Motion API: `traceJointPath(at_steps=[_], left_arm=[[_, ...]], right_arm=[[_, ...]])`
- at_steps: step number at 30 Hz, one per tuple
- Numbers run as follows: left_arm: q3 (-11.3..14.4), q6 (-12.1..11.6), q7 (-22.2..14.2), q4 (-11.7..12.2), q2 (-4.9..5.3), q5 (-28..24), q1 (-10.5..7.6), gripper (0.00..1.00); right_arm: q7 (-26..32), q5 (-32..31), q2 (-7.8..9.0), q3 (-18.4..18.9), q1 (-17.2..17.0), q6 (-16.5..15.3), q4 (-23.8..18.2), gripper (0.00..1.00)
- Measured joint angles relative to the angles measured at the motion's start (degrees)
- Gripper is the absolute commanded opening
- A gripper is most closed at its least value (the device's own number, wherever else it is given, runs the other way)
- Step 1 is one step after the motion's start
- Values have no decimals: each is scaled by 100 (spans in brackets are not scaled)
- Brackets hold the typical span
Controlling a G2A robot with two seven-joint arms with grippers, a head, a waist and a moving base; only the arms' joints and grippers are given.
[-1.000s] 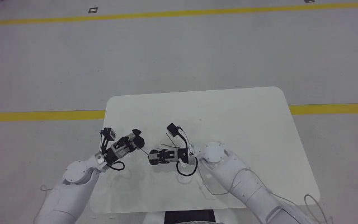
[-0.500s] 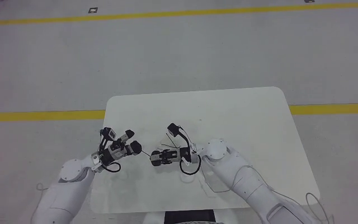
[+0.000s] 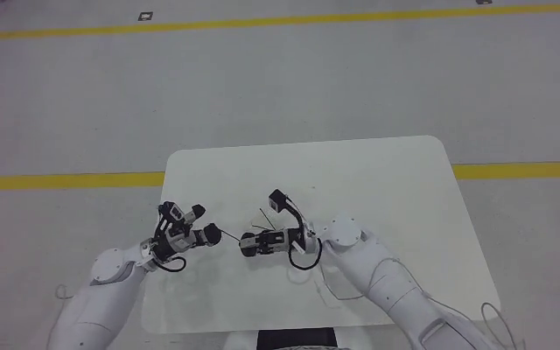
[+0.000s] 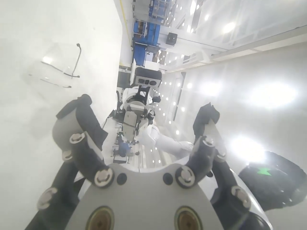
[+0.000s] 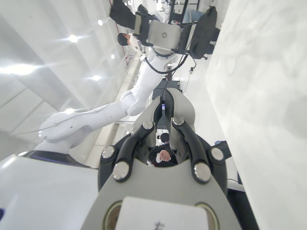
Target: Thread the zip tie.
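A thin black zip tie (image 3: 229, 237) sticks out from the tips of my right gripper (image 3: 245, 248), which is shut on it near the table's front middle. In the right wrist view the right gripper (image 5: 164, 94) has its fingers pressed together. The tie's free end points at my left gripper (image 3: 206, 222), which hangs open a short way to the left, apart from the tie. In the left wrist view the left gripper (image 4: 146, 105) has its fingers spread wide with nothing between them. The right wrist view shows the left gripper (image 5: 163, 13) facing it.
Loose black zip ties (image 4: 72, 69) lie on the white table (image 3: 376, 175) just behind the right gripper; I see them as loose ties (image 3: 265, 220) in the top view. The table's back and right side hold nothing else.
My left gripper has opened and drawn back to the left, away from the tie's end. The right gripper has shifted slightly right, still holding the tie.
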Motion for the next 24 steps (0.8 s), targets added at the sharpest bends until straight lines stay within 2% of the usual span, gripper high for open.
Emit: traceJointPath(at_steps=[6,8,11,16,19,24], left_arm=[[156,201,-1040,456,-29,-481,-267,100],[259,265,-1212,527,-43,-538,-354,100],[367,193,-1212,523,-40,-431,-418,100],[362,198,-1204,519,-40,-435,-413,100],[416,311,-1050,447,-53,-450,-410,100],[575,526,-1215,334,-57,-675,-431,100]], right_arm=[[773,659,-41,87,117,0,272,0],[988,805,-74,65,169,0,385,0],[1214,942,-130,10,270,0,589,0],[1210,935,-132,8,279,0,602,0],[1162,936,-132,-7,248,35,564,0],[1258,1078,-119,-54,194,125,476,0]])
